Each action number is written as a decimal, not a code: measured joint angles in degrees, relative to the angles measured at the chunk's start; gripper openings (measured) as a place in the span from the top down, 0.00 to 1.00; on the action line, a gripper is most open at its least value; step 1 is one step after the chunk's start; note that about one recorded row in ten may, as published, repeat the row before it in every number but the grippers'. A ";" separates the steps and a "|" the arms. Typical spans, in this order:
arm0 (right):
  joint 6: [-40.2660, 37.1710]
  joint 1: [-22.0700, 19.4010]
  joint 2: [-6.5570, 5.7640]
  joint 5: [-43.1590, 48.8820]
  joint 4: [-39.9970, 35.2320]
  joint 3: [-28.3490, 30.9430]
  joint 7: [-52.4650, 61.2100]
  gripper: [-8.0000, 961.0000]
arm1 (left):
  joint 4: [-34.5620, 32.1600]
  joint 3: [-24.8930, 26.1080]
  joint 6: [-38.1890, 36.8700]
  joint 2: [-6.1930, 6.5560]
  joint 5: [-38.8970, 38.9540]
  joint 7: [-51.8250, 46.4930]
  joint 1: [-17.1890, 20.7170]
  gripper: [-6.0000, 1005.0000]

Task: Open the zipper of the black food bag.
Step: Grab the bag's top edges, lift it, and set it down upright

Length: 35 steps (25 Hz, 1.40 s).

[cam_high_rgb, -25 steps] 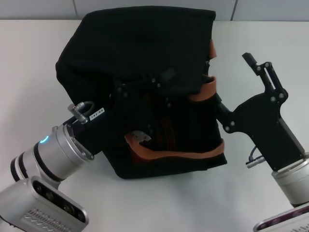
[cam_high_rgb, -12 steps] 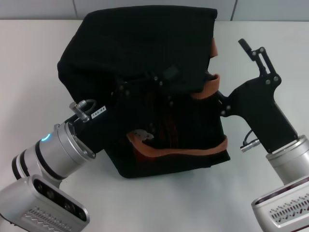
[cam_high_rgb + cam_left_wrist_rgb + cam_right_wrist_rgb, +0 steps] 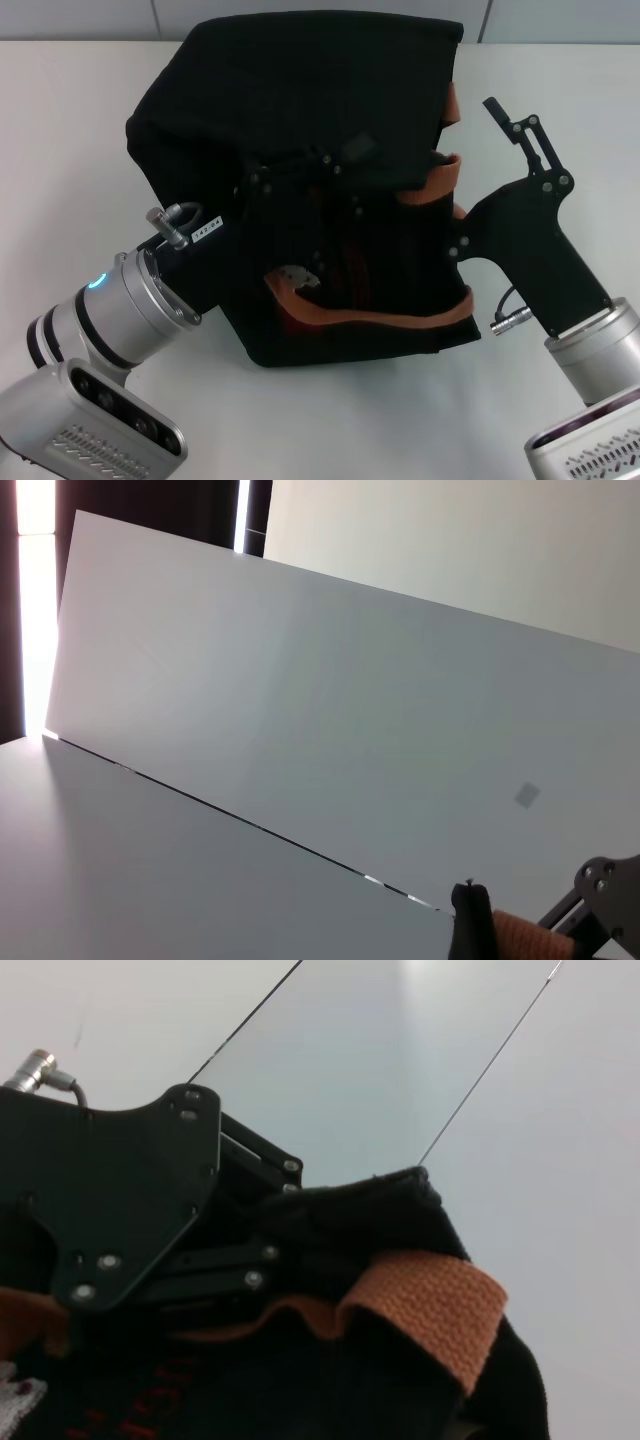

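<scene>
The black food bag (image 3: 300, 90) lies tipped over in the middle of the white table, its orange-brown handles (image 3: 370, 320) on the near side. The zipper does not show against the black fabric. My left gripper (image 3: 320, 175) reaches in from the lower left and grips the bag's fabric. It also shows holding the fabric in the right wrist view (image 3: 240, 1260). My right gripper (image 3: 472, 165) stands open at the bag's right side. One of its fingers (image 3: 500, 112) points up into the air and the other touches the bag beside a handle loop (image 3: 440, 180).
The white table (image 3: 60, 120) stretches around the bag, with a pale wall panel (image 3: 350, 710) behind it. A greyish-white patch (image 3: 296, 279) sits on the bag's near face. A silver cable plug (image 3: 508, 319) sticks out of the right wrist.
My right gripper has swung in closer to the bag's right side. The bag has shifted slightly right, and my left arm has crept right and up with it.
</scene>
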<state>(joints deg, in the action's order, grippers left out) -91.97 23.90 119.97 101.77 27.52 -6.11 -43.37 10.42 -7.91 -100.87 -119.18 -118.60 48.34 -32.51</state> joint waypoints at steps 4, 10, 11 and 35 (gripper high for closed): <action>0.85 0.87 0.00 0.03 0.02 0.11 0.04 0.20 | 0.09 -0.06 0.07 0.00 0.06 0.00 -0.15 0.87; 2.08 1.66 0.00 0.05 0.29 1.34 -0.28 0.20 | 0.13 -0.16 -0.02 -0.01 0.12 0.00 -0.16 0.87; 2.09 1.81 0.00 0.11 0.33 2.33 -0.39 0.20 | 0.14 -0.17 -0.09 -0.02 0.06 0.00 -0.16 0.87; 7.04 3.31 0.00 2.29 0.10 3.03 -4.54 0.73 | 0.28 -0.09 -0.18 0.00 0.00 0.00 -0.55 0.87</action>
<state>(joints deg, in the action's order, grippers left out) -84.93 27.21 119.97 104.07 27.61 -3.08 -47.91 10.70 -8.00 -101.05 -119.18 -118.60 48.34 -33.05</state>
